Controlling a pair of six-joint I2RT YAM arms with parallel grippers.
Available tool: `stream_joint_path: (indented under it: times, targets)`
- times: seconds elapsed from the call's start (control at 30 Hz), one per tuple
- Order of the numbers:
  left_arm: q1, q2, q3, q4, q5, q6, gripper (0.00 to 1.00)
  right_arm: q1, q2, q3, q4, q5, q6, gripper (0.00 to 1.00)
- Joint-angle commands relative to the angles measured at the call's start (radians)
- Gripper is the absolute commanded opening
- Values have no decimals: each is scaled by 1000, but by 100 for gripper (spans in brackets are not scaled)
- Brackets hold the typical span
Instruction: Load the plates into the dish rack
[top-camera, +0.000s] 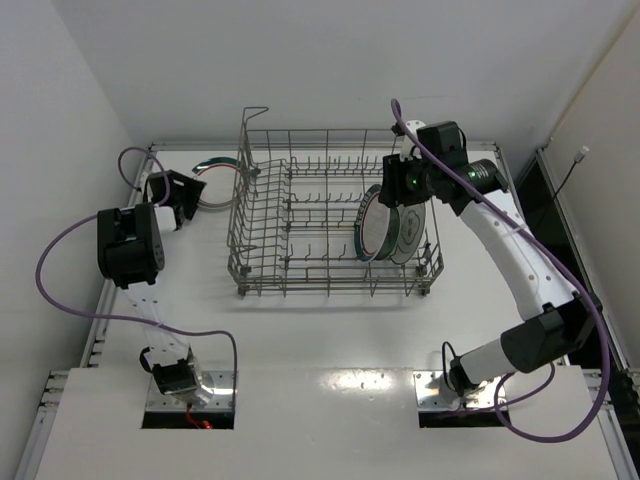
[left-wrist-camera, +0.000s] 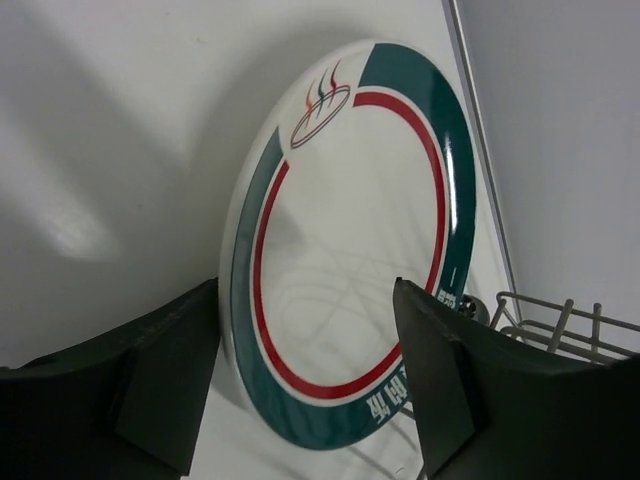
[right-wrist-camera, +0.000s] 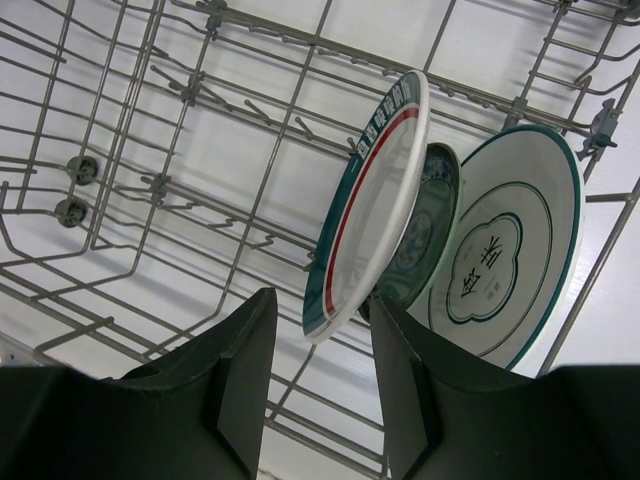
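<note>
The dish rack (top-camera: 300, 280) stands mid-table. Three plates stand on edge at its right end: a teal-and-red rimmed plate (right-wrist-camera: 365, 210), the small teal-blue plate (right-wrist-camera: 425, 230) behind it, and the white ringed plate (right-wrist-camera: 510, 260). In the top view they show as a close group (top-camera: 385, 228). My right gripper (right-wrist-camera: 318, 375) is open over them, with the rimmed plate's edge between its fingers but not clamped. The second teal-and-red plate (left-wrist-camera: 350, 240) sits tilted on the table left of the rack (top-camera: 213, 185). My left gripper (left-wrist-camera: 305, 370) is open, its fingers either side of that plate's near rim.
The rack's taller wire loop (top-camera: 255, 115) rises at its far left corner. The rack's near corner wires (left-wrist-camera: 560, 325) show just right of the left gripper. White walls close in the table on the left, back and right. Rows of tines (right-wrist-camera: 160, 183) fill the rack's left part.
</note>
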Motion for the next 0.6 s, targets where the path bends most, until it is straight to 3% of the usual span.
stream_joint_path:
  times: [0.0, 0.1, 0.13, 0.23, 0.43, 0.57]
  targets:
    - [-10, 58, 35, 38, 37, 8, 64, -1, -38, 10, 14, 0, -19, 40]
    - [-10, 67, 63, 27, 92, 43, 41, -1, -38, 37, -18, 26, -29, 40]
    - [0, 58, 63, 27, 115, 52, 29, -1, -38, 46, -31, 26, -29, 40]
    - [22, 21, 63, 9, 148, 77, 11, -1, -47, 46, -31, 44, -39, 40]
    - [51, -141, -2, -6, 169, 114, 0, -1, -58, 46, -31, 23, -30, 40]
    - [60, -404, 7, -100, 120, 167, 0, -11, -58, 46, -11, -29, -19, 40]
